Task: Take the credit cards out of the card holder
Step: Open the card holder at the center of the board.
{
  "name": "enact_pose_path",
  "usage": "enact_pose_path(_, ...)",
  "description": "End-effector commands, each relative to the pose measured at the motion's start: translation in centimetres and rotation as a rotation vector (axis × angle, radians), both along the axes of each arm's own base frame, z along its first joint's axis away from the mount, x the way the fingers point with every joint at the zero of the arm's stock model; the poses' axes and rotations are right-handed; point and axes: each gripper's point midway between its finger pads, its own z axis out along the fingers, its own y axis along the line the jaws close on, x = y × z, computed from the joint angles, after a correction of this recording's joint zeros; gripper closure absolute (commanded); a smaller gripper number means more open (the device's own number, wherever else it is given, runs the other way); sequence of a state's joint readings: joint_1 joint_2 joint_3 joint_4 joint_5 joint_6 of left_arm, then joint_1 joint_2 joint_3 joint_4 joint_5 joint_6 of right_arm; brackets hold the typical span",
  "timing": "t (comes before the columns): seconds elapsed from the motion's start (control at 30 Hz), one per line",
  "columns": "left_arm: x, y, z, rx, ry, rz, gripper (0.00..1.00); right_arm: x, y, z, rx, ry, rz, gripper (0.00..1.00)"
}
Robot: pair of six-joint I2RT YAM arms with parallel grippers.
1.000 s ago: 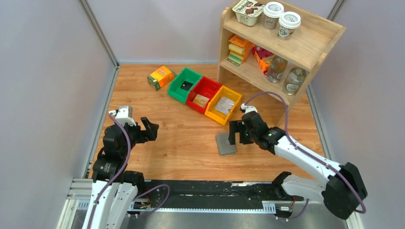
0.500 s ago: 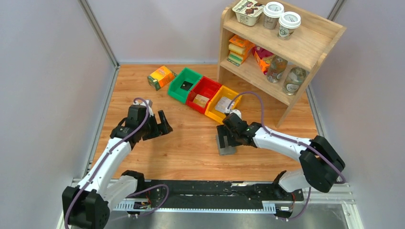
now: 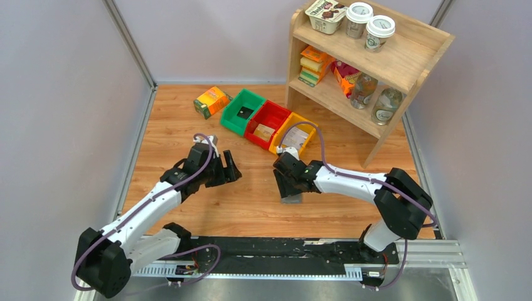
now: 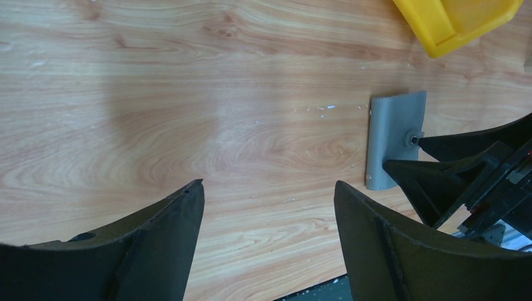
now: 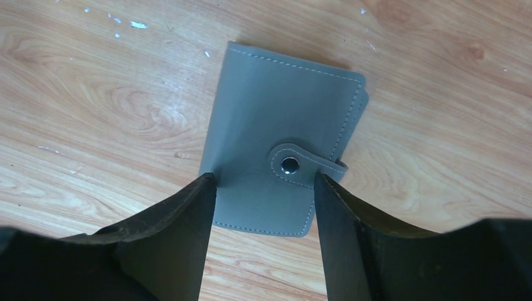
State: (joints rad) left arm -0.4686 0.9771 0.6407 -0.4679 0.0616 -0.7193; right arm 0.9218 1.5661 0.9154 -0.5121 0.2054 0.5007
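Above the wood-grain tabletop (image 3: 251, 204), the left gripper (image 4: 268, 188) hangs wide open and empty near the right gripper (image 5: 265, 182), whose half-spread jaws bracket the flat-lying, snapped-shut small grey bifold card holder (image 5: 282, 100), likely for pickup, though any pinch is unclear.

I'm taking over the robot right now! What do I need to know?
Left gripper: open, empty, over the table.
Right gripper: open, fingertips down on either side of the card holder's near end.
The card holder lies flat on the table, closed, with its snap tab fastened. No credit cards in view.
Done: nothing out yet.
Left: unsnap the tab, open the holder, pull the cards out.
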Motion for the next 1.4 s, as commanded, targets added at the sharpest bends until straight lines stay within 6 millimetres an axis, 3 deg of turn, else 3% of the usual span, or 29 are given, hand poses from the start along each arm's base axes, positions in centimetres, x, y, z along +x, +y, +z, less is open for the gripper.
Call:
enact_pose_path(0.0, 1.3, -2.3, 0.3, -0.067, -0.041, 0.045, 0.21, 1.2, 2.6, 2.0, 0.08, -0.062, -0.017, 0.43)
enact_pose_path(0.3, 1.9, -7.0, 1.0, -0.112, -0.069, 0.013, 0.27, 2.6, 1.2, 3.0, 0.037, -0.136, -0.119, 0.57)
enact_pose_path(0.53, 2.2, -10.1, 0.4, -0.109, -0.046, -0.043, 0.28, 3.5, -0.1, 3.2, 0.01, -0.163, -0.186, 0.65)
enact_pose_path(1.03, 1.7, -15.3, -2.8, -0.129, 0.079, -0.123, 0.31, 2.3, -1.5, -0.1, 0.001, -0.033, -0.212, 0.69)
enact_pose_path(1.37, 0.8, -18.5, -5.7, -0.176, 0.192, -0.175, 0.34, 2.1, -2.2, -1.0, 0.078, 0.017, -0.236, 0.81)
